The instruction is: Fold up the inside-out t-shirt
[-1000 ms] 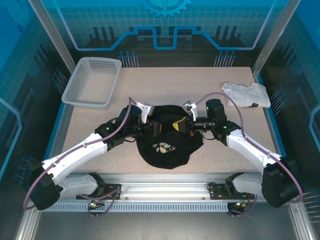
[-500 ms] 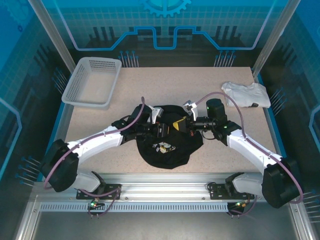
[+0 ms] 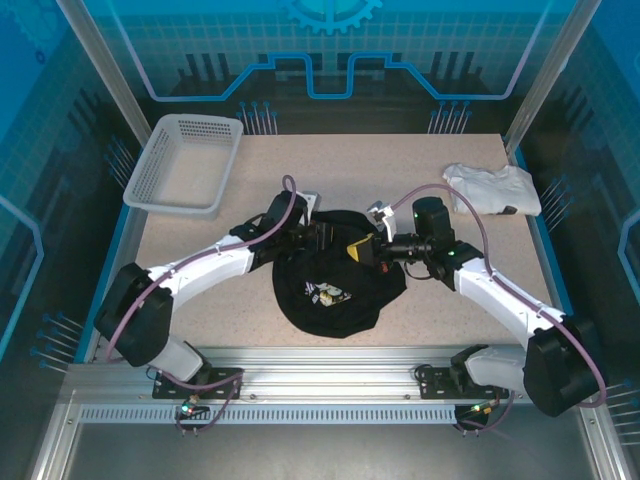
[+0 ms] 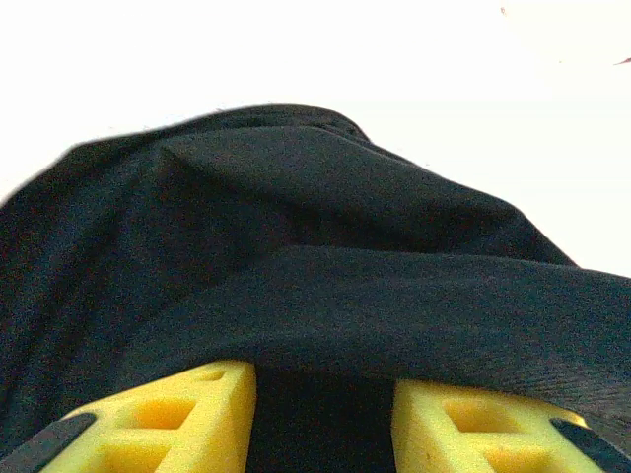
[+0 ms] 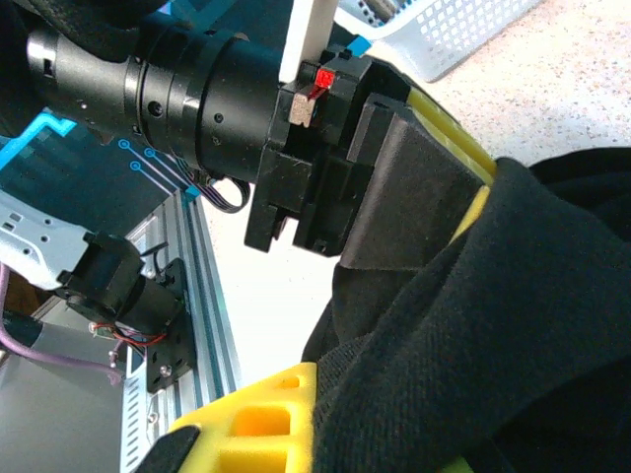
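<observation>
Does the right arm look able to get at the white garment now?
Probably not yet: the white garment lies unobstructed, but the right claw is shut on the black t-shirt and must let go first.

The top view is evenly lit, with soft shadows on the counter (image 3: 330,165). The left wrist view burns white above the black shirt (image 4: 296,246); the left pincer (image 4: 323,404) blurs at bottom.

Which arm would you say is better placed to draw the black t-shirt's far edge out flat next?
Probably the right: the right gripper is shut, seemingly on the far edge of the t-shirt, while the left gripper has its fingers apart with cloth draped over them.
</observation>
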